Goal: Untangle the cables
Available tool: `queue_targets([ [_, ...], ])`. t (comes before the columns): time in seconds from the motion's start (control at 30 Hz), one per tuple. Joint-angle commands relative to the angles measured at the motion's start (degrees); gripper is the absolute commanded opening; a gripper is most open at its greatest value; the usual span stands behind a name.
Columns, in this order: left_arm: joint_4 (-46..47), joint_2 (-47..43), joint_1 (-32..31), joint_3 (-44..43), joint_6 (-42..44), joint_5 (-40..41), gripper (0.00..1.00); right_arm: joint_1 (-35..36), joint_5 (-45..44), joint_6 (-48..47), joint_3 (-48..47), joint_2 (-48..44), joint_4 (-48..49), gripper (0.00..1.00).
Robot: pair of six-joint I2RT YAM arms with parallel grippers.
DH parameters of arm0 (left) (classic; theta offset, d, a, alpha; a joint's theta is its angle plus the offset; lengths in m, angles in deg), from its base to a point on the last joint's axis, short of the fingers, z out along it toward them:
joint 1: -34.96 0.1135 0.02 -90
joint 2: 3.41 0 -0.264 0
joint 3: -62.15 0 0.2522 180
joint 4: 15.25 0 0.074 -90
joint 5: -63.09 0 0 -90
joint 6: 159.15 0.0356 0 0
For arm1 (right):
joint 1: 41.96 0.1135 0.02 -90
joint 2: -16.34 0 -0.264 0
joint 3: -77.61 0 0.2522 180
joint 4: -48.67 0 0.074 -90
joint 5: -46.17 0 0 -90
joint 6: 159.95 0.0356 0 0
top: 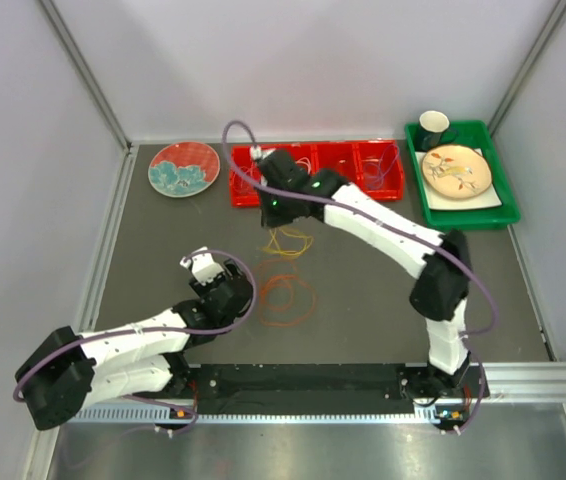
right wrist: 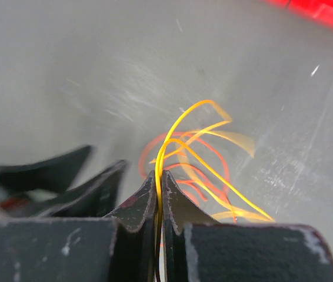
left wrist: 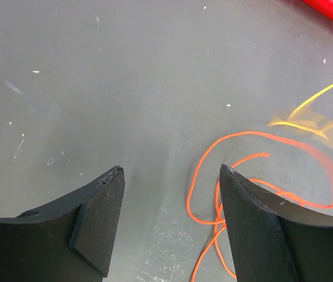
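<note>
Right hand hovers just before the red tray, yellow cable beneath it; orange cable lies farther from the tray, on the surface.

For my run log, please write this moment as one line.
right gripper: shut on yellow cable | left gripper: open near orange cable

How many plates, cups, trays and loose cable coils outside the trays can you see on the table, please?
Round plates: 2 (teal-and-red patterned plate, cream floral plate)
Cups: 1 (dark cup)
Plastic trays: 2 (red compartmented tray, green tray)
Loose cable coils: 2 (yellow cable coil, orange cable coil)
Total: 7
</note>
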Motion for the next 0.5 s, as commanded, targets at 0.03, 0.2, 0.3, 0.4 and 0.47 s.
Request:
queue_targets([
  [0.03,0.6,0.6,0.2,-2.4,0.2,0.5,0.70,-1.3,0.8,0.8,-1.4,-12.4,3.7,0.00],
  [0.2,0.5,0.3,0.2,-2.3,0.1,0.5,0.70,-3.3,1.2,0.6,6.4,-21.8,13.9,0.00],
  [0.3,0.5,0.0,0.2,-2.2,0.2,0.4,0.70,-3.9,-1.6,0.2,8.5,-23.5,14.6,0.00],
  [0.4,0.5,-0.4,0.2,-2.0,0.2,0.4,0.70,-5.0,-2.9,0.0,8.8,-23.6,13.6,0.00],
  [0.47,0.5,-0.8,0.2,-1.8,0.2,0.4,0.70,-5.8,-2.8,-0.4,10.1,-24.1,15.1,0.00],
])
